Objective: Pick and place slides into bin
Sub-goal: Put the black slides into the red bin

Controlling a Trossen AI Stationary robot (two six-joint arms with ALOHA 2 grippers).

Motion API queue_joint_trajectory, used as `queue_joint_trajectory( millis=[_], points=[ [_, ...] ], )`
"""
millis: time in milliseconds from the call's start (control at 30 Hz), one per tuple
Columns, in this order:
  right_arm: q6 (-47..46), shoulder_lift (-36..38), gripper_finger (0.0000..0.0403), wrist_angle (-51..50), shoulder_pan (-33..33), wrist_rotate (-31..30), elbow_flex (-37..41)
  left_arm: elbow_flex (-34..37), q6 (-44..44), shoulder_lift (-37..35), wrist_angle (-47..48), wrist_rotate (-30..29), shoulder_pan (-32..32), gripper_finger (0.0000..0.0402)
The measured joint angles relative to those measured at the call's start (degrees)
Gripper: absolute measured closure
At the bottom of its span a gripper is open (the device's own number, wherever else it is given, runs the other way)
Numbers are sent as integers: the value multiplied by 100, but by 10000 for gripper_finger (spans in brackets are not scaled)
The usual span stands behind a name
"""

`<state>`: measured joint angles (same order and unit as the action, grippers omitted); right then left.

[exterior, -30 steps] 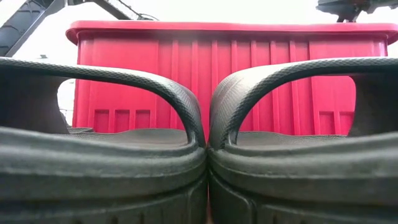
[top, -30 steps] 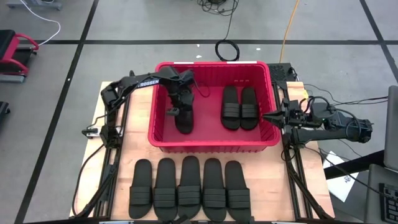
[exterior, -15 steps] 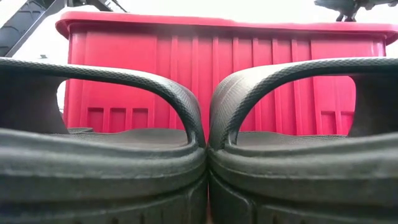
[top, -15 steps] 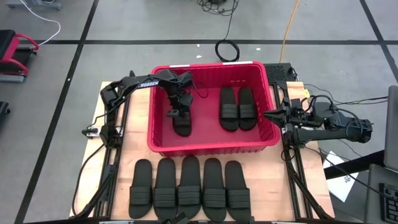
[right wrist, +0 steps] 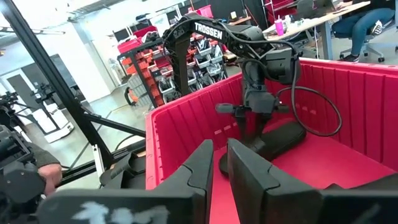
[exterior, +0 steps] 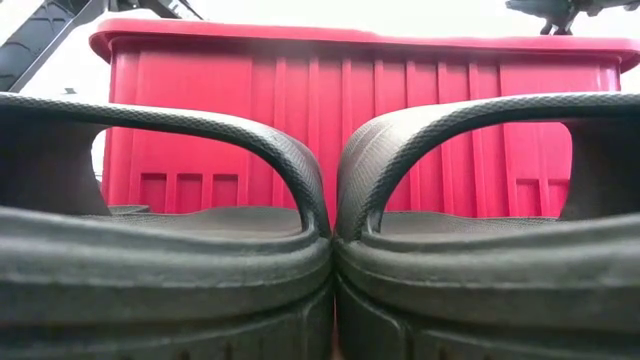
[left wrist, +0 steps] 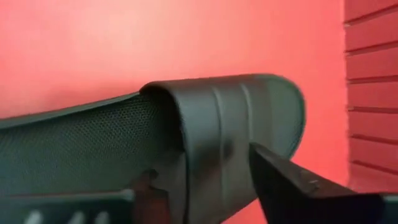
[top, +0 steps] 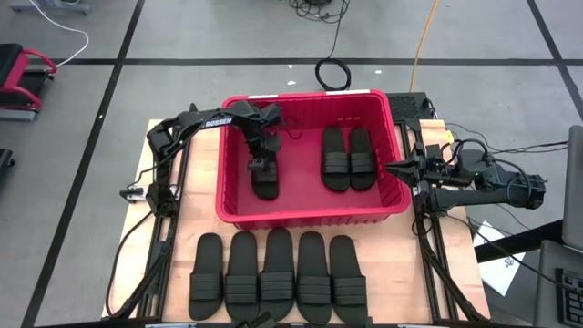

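Observation:
The red bin (top: 310,216) stands mid-table. Two black slides (top: 351,158) lie side by side on its floor at the right. A third slide (top: 265,182) lies at the left of the floor, under my left gripper (top: 261,167). That gripper points down, open, with its fingers on either side of the slide's ribbed strap (left wrist: 224,124). My right gripper (top: 390,168) hangs level over the bin's right rim, shut and empty. Several more slides (top: 278,273) lie in a row on the table in front of the bin. My left gripper comes down from above with its fingers (left wrist: 298,186) across the slide's strap (left wrist: 205,143), one on each side. I cannot tell whether a finger touches the strap. The slide (right wrist: 277,138) rests on the bin floor.
The bin's ribbed walls (right wrist: 348,93) close in my left gripper on the left and far sides. In the low view two slides (exterior: 160,250) fill the foreground, with the bin's front wall (exterior: 350,120) behind. Cables and arm bases flank the table.
The bin has slid a little toward the front of the table at its left end, carrying its slides along. The row of slides in front of it has not moved.

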<state>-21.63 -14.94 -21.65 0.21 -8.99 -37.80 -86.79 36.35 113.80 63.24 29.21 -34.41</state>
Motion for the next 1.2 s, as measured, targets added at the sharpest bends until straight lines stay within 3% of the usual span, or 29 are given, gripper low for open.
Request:
queue_joint_trajectory(
  millis=[167, 367, 567, 700, 833, 933, 1100, 1200],
  points=[
    [24, 0, 362, -2, 0, 2, 0, -574, 23, -9, 758, 76, 4, 175],
    [131, -2, 362, -2, 0, 7, 0, -1980, 108, -20, 1710, 132, 33, 131],
    [174, 0, 362, -4, 0, 22, 0, -2855, 54, -1278, 1727, -112, 31, 132],
    [313, 0, 362, -4, 0, 20, 0, -2939, -336, -2424, 1843, -528, 28, 156],
    [338, 0, 362, -4, 0, 13, 0, -2818, -1360, -3513, 1706, 21, 57, 195],
    [445, 0, 362, -2, 0, 9, 0, -2624, -1944, -4127, 1472, 418, 352, 254],
    [528, -2, 362, -4, 0, 4, 0, -2172, -2912, -4897, 213, 476, 1037, 382],
    [607, 0, 362, -2, 0, 2, 0, -1720, -2884, -5361, -640, 124, 1251, 389]
  ],
)
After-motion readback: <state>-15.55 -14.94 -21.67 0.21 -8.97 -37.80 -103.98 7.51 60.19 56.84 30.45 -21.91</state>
